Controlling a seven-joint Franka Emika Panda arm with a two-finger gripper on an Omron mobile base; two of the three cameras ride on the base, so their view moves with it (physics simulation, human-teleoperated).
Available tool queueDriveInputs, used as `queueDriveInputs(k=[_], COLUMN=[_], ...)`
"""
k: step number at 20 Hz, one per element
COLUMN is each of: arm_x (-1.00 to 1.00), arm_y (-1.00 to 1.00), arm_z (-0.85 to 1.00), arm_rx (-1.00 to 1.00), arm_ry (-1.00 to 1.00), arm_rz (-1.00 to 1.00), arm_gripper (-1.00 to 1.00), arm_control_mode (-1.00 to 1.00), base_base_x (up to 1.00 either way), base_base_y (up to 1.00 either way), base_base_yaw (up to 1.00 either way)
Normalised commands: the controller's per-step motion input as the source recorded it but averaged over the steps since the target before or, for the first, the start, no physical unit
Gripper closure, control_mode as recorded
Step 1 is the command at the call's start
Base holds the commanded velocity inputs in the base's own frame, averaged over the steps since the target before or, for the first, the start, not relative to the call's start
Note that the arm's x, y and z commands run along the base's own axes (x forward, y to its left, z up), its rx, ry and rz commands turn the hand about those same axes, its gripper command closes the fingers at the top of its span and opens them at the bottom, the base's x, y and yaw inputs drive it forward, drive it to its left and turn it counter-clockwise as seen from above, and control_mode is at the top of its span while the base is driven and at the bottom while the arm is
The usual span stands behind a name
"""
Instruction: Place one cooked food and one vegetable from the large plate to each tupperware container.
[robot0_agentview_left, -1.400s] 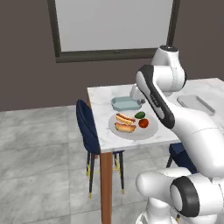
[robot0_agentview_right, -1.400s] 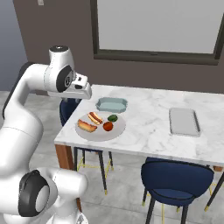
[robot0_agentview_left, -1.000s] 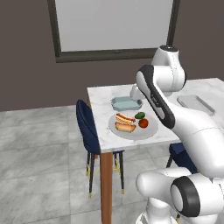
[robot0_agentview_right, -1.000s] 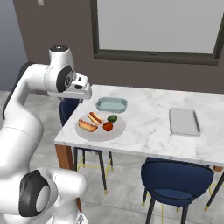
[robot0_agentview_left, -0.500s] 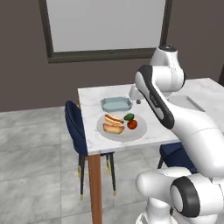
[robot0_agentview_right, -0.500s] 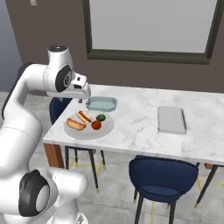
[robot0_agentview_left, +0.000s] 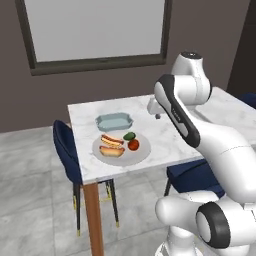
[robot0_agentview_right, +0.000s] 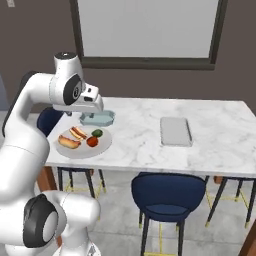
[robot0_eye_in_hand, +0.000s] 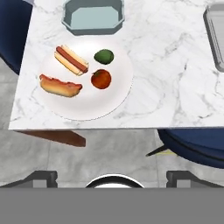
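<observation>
Marble table (robot0_eye_in_hand: 166, 83), hand view left to right: two hot dogs (robot0_eye_in_hand: 61, 85) (robot0_eye_in_hand: 71, 59) on the left half of the large plate (robot0_eye_in_hand: 118, 94), green avocado (robot0_eye_in_hand: 104, 56) and red tomato (robot0_eye_in_hand: 101, 79) just right of them on the same plate. Blue-green tupperware (robot0_eye_in_hand: 93, 17) sits just beyond the plate. Grey translucent tupperware (robot0_eye_in_hand: 215, 33) well apart at the right edge. Gripper (robot0_eye_in_hand: 112, 177) hovers over the floor, short of the table's near edge, jaws spread wide, holding nothing. Blue chair (robot0_eye_in_hand: 194, 142) under the table, right.
</observation>
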Motion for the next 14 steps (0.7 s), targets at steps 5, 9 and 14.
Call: queueDriveInputs(k=[5,9,14], arm_x=[0.0,0.0,0.0], arm_y=[0.0,0.0,0.0], arm_z=[0.0,0.0,0.0], arm_rx=[0.0,0.0,0.0], arm_ry=[0.0,0.0,0.0], arm_rz=[0.0,0.0,0.0], arm_gripper=[-1.0,-1.0,-1.0], arm_control_mode=[1.0,1.0,1.0], base_base_x=[0.36,0.42,0.41], base_base_y=[0.16,0.03,0.0], base_base_yaw=[-0.08,-0.02,-0.01])
